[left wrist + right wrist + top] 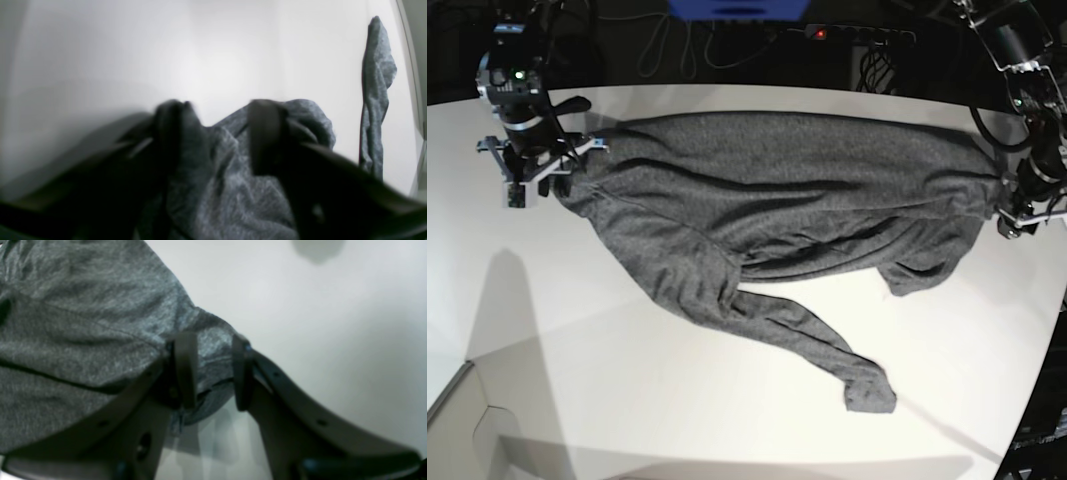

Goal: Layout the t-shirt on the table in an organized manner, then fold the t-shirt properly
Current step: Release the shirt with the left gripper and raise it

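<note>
The dark grey t-shirt (777,200) lies stretched across the white table (627,400), with one long sleeve (827,350) trailing toward the front. My right gripper (527,170) sits at its left end in the base view. In the right wrist view, the right gripper (212,370) is part open over a fold of the shirt's edge (83,323). My left gripper (1012,205) is at the shirt's pointed right end. In the blurred left wrist view, the left gripper (218,133) is about half open and closing, with a bunch of cloth (233,186) by one finger.
The table's curved edge (1042,330) runs close beside the left arm. Cables and a power strip with a red light (822,33) lie behind the table. A narrow strip of the shirt (377,100) shows near the table's rim in the left wrist view.
</note>
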Available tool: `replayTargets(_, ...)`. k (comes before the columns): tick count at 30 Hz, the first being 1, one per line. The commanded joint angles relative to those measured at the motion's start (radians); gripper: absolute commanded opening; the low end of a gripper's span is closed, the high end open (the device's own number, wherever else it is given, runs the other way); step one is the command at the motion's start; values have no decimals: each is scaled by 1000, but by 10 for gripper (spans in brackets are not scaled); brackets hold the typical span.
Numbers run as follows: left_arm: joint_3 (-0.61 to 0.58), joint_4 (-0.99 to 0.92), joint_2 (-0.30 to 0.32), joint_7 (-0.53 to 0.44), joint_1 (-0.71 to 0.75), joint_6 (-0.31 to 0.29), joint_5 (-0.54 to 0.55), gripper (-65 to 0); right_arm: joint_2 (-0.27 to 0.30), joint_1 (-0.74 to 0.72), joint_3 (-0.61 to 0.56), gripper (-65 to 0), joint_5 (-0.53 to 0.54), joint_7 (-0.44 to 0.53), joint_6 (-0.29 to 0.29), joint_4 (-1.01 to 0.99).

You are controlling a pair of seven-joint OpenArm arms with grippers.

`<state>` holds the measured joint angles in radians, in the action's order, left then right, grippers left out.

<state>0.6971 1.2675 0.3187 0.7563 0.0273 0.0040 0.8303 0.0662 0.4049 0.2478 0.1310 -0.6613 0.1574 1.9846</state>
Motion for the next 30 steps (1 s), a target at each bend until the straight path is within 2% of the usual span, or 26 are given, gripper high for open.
replayTargets(1, 5, 15, 20, -13, -13, -9, 11, -395, 8, -4, 2, -462, -1, 24, -6, 15)
replayTargets(11, 5, 15, 18, -13, -13, -9, 11, -404, 8, -4, 2, -462, -1, 24, -6, 15)
replayTargets(13, 5, 15, 18, -7, -13, -9, 14, -424, 8, -4, 2, -462, -1, 24, -6, 15)
replayTargets(15, 5, 15, 18, -13, -13, -9, 16, -511, 8, -4, 2, -462, -1, 24, -6, 15)
replayTargets(17, 6, 15, 18, -7, -13, -9, 14, -650, 8, -2, 2, -462, -1, 24, -6, 15)
replayTargets(20, 6, 15, 17, -5, -11, -9, 21, -636, 8, -2, 3, -462, -1, 24, -6, 15)
replayTargets(23, 14, 44, 13, -5, -5, -9, 34, -650, 8, -2, 3, -462, -1, 24, -6, 15)
replayTargets(30, 48, 228, 13, -13, 7, -9, 228, -649, 10, -2, 5, -462, -1, 24, -6, 15)
